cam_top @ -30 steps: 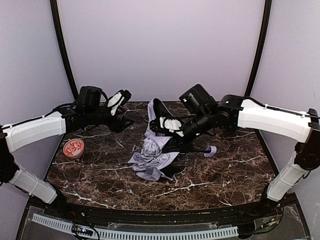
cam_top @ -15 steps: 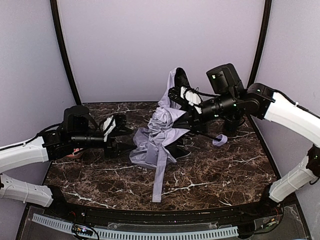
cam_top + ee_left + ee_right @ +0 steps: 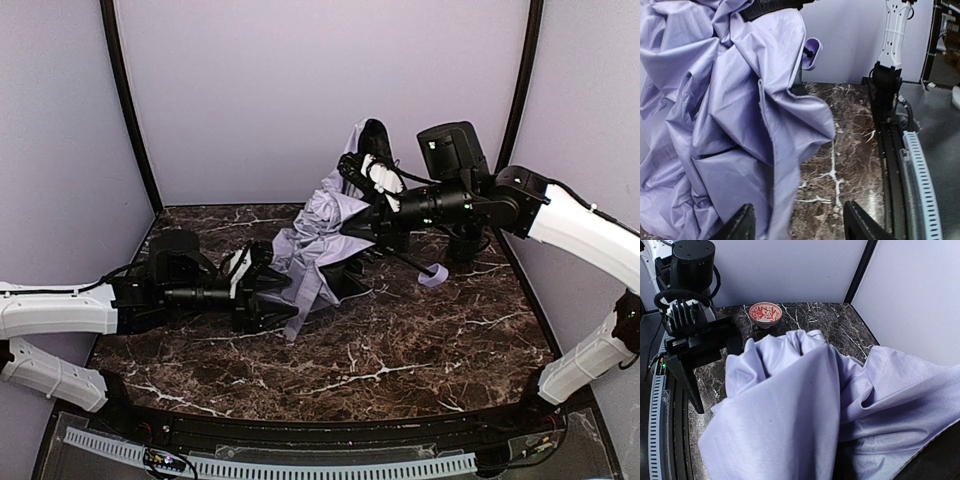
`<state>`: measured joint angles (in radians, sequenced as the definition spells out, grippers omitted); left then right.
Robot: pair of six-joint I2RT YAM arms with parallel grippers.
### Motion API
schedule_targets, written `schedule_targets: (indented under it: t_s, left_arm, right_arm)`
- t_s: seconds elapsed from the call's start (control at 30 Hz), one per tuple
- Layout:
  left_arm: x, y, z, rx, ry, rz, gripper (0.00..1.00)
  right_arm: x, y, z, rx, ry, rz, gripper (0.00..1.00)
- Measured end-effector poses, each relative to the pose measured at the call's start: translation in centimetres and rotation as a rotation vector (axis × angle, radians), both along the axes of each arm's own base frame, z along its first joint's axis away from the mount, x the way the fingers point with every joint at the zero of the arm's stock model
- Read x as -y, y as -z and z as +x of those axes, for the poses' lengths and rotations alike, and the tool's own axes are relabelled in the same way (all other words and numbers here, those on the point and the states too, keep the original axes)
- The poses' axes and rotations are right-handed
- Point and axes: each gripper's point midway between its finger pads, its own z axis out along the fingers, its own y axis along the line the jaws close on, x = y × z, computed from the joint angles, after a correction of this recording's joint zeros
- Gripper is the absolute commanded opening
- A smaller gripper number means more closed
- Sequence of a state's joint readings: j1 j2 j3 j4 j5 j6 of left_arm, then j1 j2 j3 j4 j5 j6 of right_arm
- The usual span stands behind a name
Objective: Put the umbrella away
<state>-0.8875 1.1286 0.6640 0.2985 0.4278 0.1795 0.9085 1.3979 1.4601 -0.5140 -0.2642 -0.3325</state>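
**Q:** Where is the umbrella (image 3: 320, 225)?
**A:** It is raised over the rear centre of the marble table (image 3: 430, 345). The lavender fabric droops, and its lowest folds reach the tabletop. The handle knob (image 3: 433, 274) sits low on the right.

**Q:** What about the right gripper (image 3: 372, 178)?
**A:** It is clenched on the umbrella's upper end, with black lining showing above it.

**Q:** And the left gripper (image 3: 258, 285)?
**A:** It sits low over the table with its fingers (image 3: 742, 225) spread wide, grasping nothing. The fabric's edge hangs between them. A red-patterned bowl (image 3: 765, 314) stands beyond the left arm.
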Motion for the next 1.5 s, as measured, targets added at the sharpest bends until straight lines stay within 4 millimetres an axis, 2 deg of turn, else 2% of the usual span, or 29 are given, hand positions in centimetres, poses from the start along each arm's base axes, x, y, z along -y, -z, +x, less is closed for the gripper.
schedule_targets:
  t_s: [0.03,0.1,0.17,0.27,0.4,0.43,0.5,0.53,0.8,1.0,1.17,1.3,1.4,1.5]
  left_arm:
    - [0.2,0.5,0.4,-0.002,-0.012,0.01,0.64]
    - [0.5,1.3,1.0,-0.008,-0.028,0.024,0.54]
    - [1.1,2.2,1.5,-0.028,-0.033,0.042,0.5]
    - [2.1,3.3,1.5,-0.046,-0.01,0.061,0.36]
    - [3.0,3.9,0.4,-0.056,0.029,0.063,0.38]
    - [3.2,3.7,0.1,-0.057,0.042,0.057,0.35]
    - [3.5,3.4,-0.3,-0.059,0.064,0.038,0.08]
    - [3.5,3.2,-0.5,-0.062,0.072,0.029,0.01]
    - [2.9,3.1,-0.2,-0.023,0.036,0.054,0.0]
    - [1.7,0.8,-1.8,-0.005,0.081,0.04,0.0]
    - [2.5,0.0,-4.5,-0.056,0.201,0.016,0.0]
    - [3.0,0.1,-4.8,-0.079,0.217,0.032,0.0]
    - [2.4,1.5,-4.6,-0.079,0.196,0.088,0.0]
    - [1.2,2.9,-4.4,-0.044,0.153,0.148,0.0]
  right_arm:
    - [0.0,0.0,0.0,-0.002,0.001,0.0,0.0]
    - [0.0,0.0,0.0,-0.002,0.001,0.0,0.0]
    - [0.0,0.1,0.0,-0.003,0.001,-0.001,0.0]
    - [0.0,0.1,0.0,-0.002,0.003,-0.001,0.0]
    - [0.1,0.2,0.3,0.001,0.014,-0.006,0.0]
    - [0.2,0.3,0.4,0.001,0.018,-0.008,0.0]
    - [0.3,0.6,0.5,-0.001,0.025,-0.013,0.0]
    - [0.3,0.7,0.6,0.0,0.028,-0.015,0.0]
    - [1.2,1.4,1.8,-0.011,0.077,-0.029,0.0]
    - [1.8,4.9,2.8,-0.044,0.13,-0.102,0.0]
    - [-1.0,9.4,3.5,-0.137,0.066,-0.157,0.0]
    - [-3.3,14.0,3.3,-0.238,0.001,-0.211,0.0]
    - [-3.6,15.0,3.2,-0.265,-0.003,-0.224,0.0]
    - [-3.3,14.2,3.7,-0.253,0.023,-0.208,0.0]
